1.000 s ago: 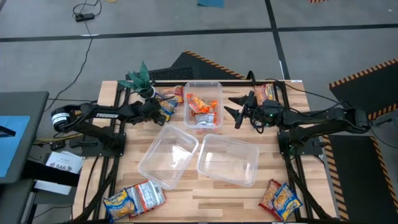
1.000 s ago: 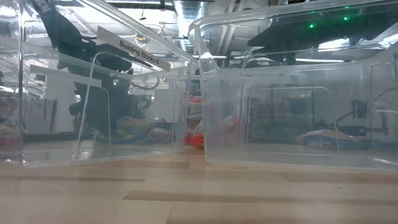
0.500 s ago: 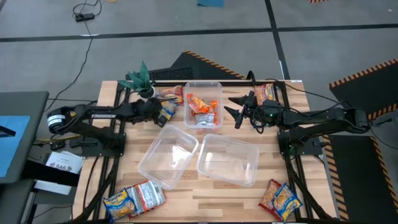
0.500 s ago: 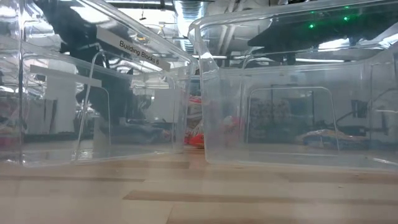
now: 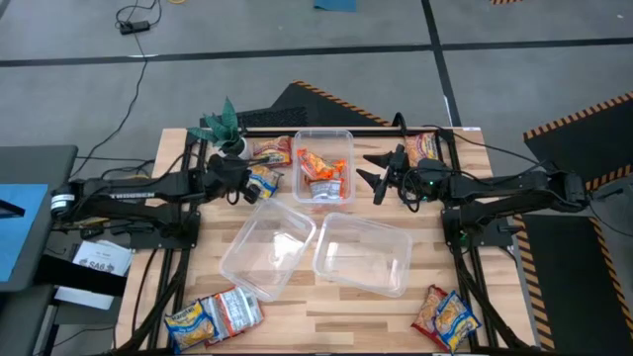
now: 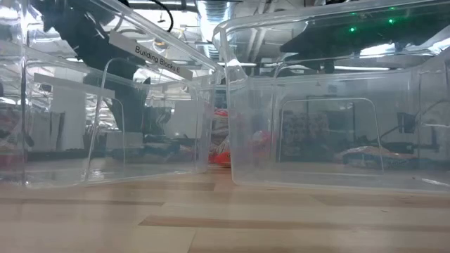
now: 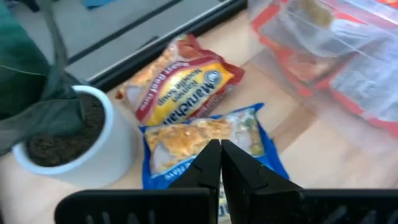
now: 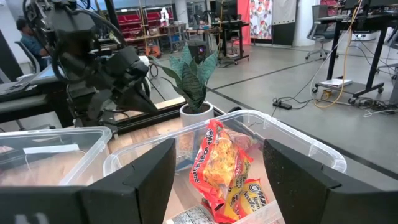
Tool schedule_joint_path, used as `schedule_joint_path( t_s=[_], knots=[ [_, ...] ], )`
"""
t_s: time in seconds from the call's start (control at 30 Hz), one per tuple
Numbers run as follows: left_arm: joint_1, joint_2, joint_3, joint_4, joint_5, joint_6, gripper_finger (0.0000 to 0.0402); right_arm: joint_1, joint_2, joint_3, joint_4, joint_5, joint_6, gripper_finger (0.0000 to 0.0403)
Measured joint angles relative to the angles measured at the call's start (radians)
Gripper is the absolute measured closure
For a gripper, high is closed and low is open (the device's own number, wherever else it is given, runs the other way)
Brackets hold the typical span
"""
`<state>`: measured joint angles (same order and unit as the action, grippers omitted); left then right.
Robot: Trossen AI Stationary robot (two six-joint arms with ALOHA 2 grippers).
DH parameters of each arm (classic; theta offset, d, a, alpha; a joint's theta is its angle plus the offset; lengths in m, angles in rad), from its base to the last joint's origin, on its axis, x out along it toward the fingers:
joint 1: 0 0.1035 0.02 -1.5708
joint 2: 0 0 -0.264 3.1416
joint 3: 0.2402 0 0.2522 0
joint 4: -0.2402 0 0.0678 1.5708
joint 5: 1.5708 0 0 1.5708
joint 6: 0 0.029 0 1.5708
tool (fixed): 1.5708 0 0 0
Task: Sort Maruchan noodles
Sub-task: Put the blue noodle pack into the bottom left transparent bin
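Left end effector [image 7: 220,163] clenched, empty, over a blue packet [image 7: 205,143] beside a red packet [image 7: 180,87] and plant pot [image 7: 74,146]; right end effector [image 5: 379,170] released beside rear tub [image 5: 323,134] holding orange packets [image 8: 224,165]; other packets at the tabletop [image 5: 297,316] corners.

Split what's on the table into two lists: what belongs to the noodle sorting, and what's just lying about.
Belongs to the job:
blue packet at the left gripper
red packet
orange packets in the far tub
two near tubs
right gripper

Lying about:
potted plant
paper sheet
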<state>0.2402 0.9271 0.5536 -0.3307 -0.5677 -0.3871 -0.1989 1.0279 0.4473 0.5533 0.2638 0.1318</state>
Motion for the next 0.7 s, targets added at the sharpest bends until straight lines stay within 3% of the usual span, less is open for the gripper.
schedule_joint_path(
  t_s=[0.3, 0.7],
  knots=[
    [0.079, 0.087, -0.069, 0.073, 0.056, -0.039, 0.0385, 0.000, 0.000, 0.000, 0.000, 0.000, 0.000, 0.0138],
    [0.152, 0.305, -0.069, 0.236, 0.102, 0.016, 0.0250, 0.000, 0.000, 0.000, 0.000, 0.000, 0.000, 0.0138]
  ],
)
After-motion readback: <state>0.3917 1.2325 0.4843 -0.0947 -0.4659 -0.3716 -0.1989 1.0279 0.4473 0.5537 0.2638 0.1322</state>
